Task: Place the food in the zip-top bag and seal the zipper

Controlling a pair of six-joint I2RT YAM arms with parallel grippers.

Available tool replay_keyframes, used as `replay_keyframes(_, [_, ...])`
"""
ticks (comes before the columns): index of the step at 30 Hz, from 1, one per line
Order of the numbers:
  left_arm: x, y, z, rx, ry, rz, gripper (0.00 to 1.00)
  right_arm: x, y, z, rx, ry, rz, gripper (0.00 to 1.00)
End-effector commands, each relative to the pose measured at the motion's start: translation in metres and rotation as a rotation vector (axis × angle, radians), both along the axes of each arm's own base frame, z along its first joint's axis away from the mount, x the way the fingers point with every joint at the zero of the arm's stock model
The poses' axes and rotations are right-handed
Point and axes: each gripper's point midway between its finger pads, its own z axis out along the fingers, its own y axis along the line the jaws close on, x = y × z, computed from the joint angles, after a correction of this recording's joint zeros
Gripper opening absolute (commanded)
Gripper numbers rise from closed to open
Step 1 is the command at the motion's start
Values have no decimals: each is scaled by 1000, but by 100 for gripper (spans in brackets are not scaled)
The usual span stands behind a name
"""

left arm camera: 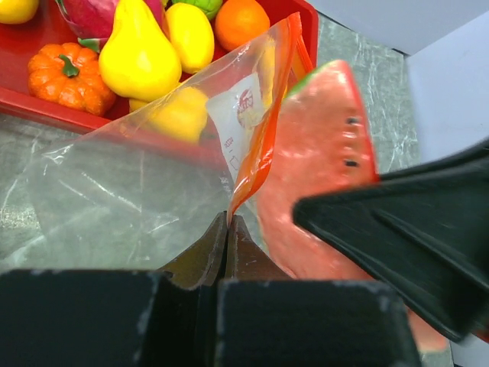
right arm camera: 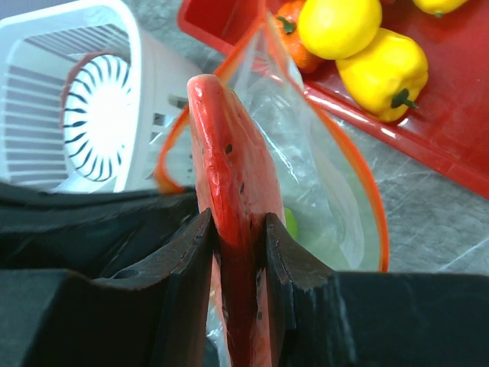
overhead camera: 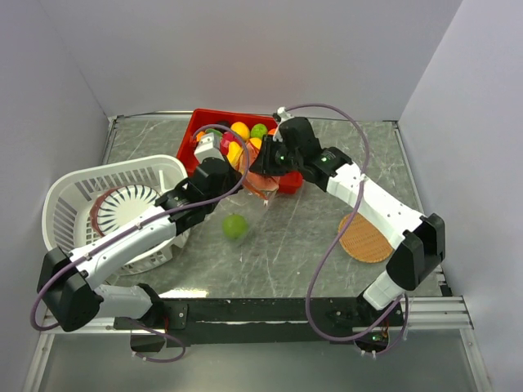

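Note:
My left gripper (left arm camera: 229,222) is shut on the reddish-orange zipper (left arm camera: 263,145) of the clear zip-top bag (left arm camera: 137,191) and holds that rim up in front of the red tray. My right gripper (right arm camera: 238,229) is shut on a red watermelon slice (right arm camera: 225,145) with black seeds. The slice stands upright at the bag's open mouth, and the zipper (right arm camera: 367,199) loops around it. In the top view both grippers meet at the bag (overhead camera: 263,189), the left (overhead camera: 243,175) beside the right (overhead camera: 265,167). A green lime (overhead camera: 235,225) lies inside the bag.
The red tray (overhead camera: 204,122) behind the bag holds more toy food: a yellow pear (left arm camera: 136,53), a pumpkin (left arm camera: 65,73), an orange (left arm camera: 241,21) and a yellow pepper (right arm camera: 386,69). A white slatted basket (overhead camera: 82,188) stands at the left. A round waffle (overhead camera: 365,238) lies at the right.

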Motion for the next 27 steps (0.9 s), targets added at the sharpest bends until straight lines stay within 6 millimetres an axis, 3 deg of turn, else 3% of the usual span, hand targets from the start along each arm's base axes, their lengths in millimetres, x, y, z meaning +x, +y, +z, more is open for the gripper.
replay_keyframes(1, [0, -3, 36, -71, -80, -17, 1, 17, 3, 14, 10, -54, -45, 27])
replay_keyframes(6, [-1, -5, 37, -74, -80, -29, 1, 20, -2, 20, -1, -75, -71, 67])
replay_keyframes(9, [1, -3, 34, -62, -75, -16, 1, 19, -2, 34, 10, -101, -61, 78])
replay_keyframes(14, [7, 10, 29, 0, -67, 49, 1, 15, -7, 60, 30, -150, -60, 80])
replay_keyframes(18, [13, 32, 28, 28, -55, 113, 1, 21, -32, 98, 38, -275, -144, 81])
replay_keyframes(20, [13, 39, 28, 24, -47, 127, 1, 32, -45, 106, 35, -307, -197, 82])
replay_keyframes(23, [13, 49, 28, 22, -40, 150, 1, 61, -53, 98, 37, -302, -219, 82])
replay_keyframes(24, [12, 51, 28, 17, -38, 157, 1, 76, -50, 78, 25, -259, -224, 82])
replay_keyframes(26, [9, 56, 26, 11, -30, 174, 1, 96, -51, 68, 58, -225, -209, 82])
replay_keyframes(27, [8, 60, 26, 11, -31, 194, 1, 107, -41, 50, 72, -193, -182, 82])
